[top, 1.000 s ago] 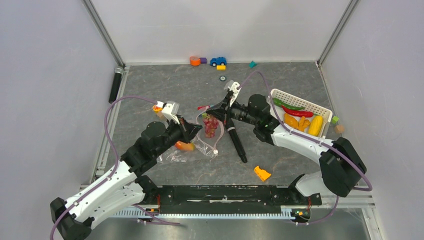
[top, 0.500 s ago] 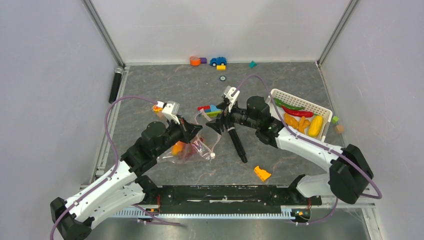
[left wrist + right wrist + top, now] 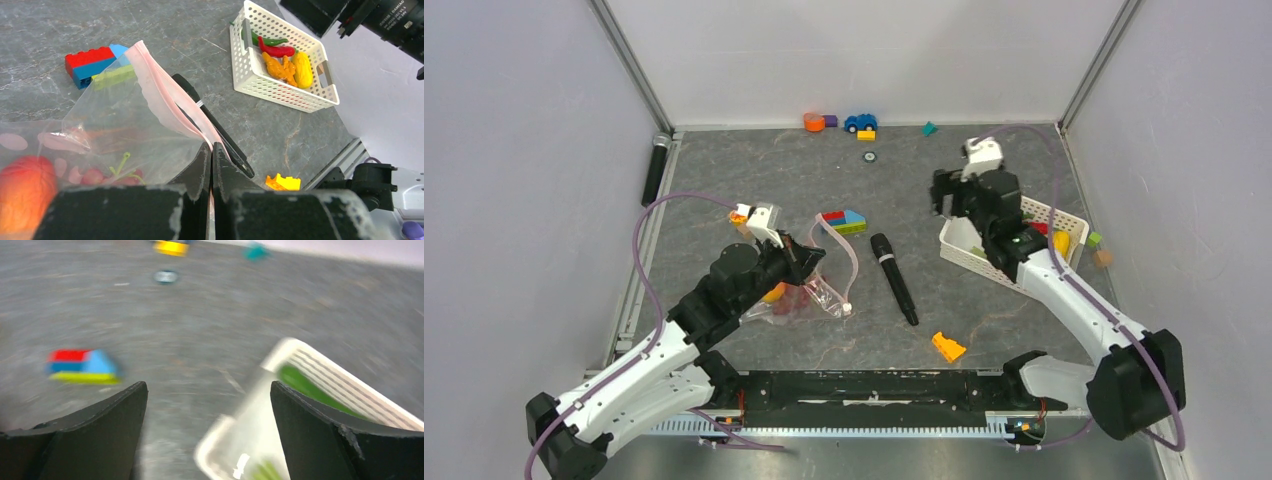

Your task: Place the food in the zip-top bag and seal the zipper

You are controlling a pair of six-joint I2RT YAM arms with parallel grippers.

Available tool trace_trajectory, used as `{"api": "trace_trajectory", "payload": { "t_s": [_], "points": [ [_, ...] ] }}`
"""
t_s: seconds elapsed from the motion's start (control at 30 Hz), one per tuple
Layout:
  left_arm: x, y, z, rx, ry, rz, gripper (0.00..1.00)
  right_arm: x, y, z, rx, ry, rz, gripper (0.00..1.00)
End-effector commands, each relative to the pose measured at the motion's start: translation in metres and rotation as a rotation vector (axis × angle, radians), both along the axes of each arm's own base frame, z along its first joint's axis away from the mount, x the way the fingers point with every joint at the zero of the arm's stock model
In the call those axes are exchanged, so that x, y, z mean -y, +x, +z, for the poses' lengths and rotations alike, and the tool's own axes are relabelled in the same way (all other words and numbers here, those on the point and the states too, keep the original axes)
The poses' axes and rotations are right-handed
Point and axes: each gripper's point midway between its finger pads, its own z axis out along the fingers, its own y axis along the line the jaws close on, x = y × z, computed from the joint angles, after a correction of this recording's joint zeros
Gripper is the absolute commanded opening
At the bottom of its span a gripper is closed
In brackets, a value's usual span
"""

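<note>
Two grippers, opposite states: left gripper is clamped tight on the zipper, with the pink strip running up out from between its fingers; zip-top bag sags from that pinch onto the table; inside it sit an orange-red fruit and pinkish-red grapes, both just left of the jaws in the wrist view; right gripper is spread wide, holding nothing and touching nothing, at the end of the white basket nearest the bag; red chili, green pepper, orange carrot and a yellow piece lie in that basket, well apart from the bag; only legible text: "DAMIAO" on the right arm.
</note>
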Motion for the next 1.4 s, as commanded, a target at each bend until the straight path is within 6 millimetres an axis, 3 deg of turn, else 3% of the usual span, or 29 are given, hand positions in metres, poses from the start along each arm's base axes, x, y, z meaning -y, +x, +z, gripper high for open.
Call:
{"api": "trace_trajectory", "payload": {
  "t_s": [0.0,0.1,0.27,0.4,0.5,0.8,1.03,1.27,1.37],
  "points": [
    [-0.002,0.007,0.001,0.034,0.021,0.022,0.02,0.114,0.003,-0.035,-0.120,-0.026,-0.460,0.98],
    [-0.003,0.008,-0.001,0.038,0.027,0.027,0.02,0.174,-0.002,-0.055,-0.175,-0.075,-0.676,0.98],
    [-0.001,0.009,-0.004,0.035,0.041,0.023,0.02,0.252,-0.019,-0.102,-0.350,-0.091,-0.929,0.98],
    [0.000,0.009,-0.006,0.030,0.047,0.019,0.02,0.286,-0.033,-0.133,-0.430,-0.103,-1.069,0.98],
    [-0.002,0.011,-0.008,0.032,0.050,0.032,0.02,0.303,-0.043,-0.145,-0.444,-0.165,-1.169,0.98],
    [-0.003,0.011,-0.010,0.027,0.063,0.033,0.02,0.309,-0.037,-0.195,-0.536,-0.217,-1.142,0.98],
    [-0.004,0.011,-0.010,0.031,0.063,0.033,0.02,0.303,-0.028,-0.228,-0.582,-0.126,-1.051,0.98],
    [-0.003,0.011,-0.011,0.028,0.061,0.033,0.02,0.289,-0.016,-0.237,-0.546,-0.019,-0.944,0.98],
    [-0.002,0.011,-0.012,0.024,0.059,0.031,0.02,0.281,-0.010,-0.235,-0.513,0.006,-0.882,0.92]
  ]
}}
